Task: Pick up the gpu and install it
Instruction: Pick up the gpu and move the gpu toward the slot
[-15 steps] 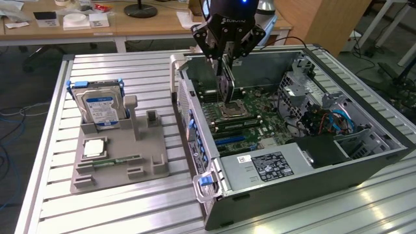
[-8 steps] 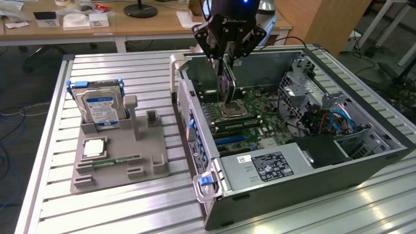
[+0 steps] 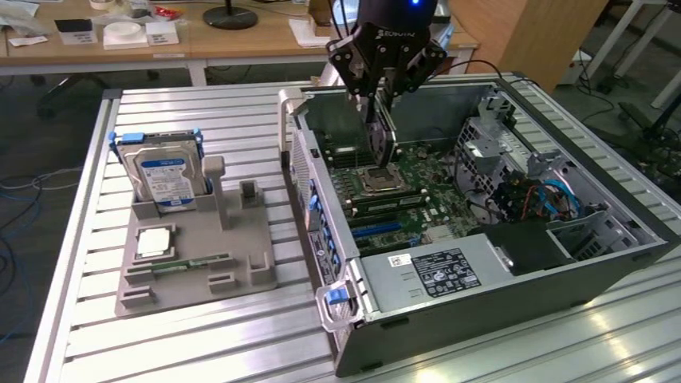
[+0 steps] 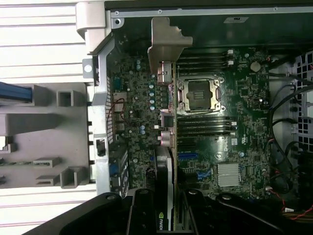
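Gpu (image 3: 379, 132): held on edge at upper centre of the exterior view, bracket (image 4: 166, 41) at the far end, above the motherboard (image 4: 234, 147); not seated.
Gripper (image 3: 380, 94): narrowed, clamped on the gpu's end.
Progress: pickup judged done; seating in a slot left.
Case (image 3: 511, 295): open, lower right; near wall and cables (image 3: 532, 199) flanked the gpu.
Fixture (image 3: 191, 255): at left; carried hard drive (image 3: 162, 171) and memory stick (image 3: 191, 262).
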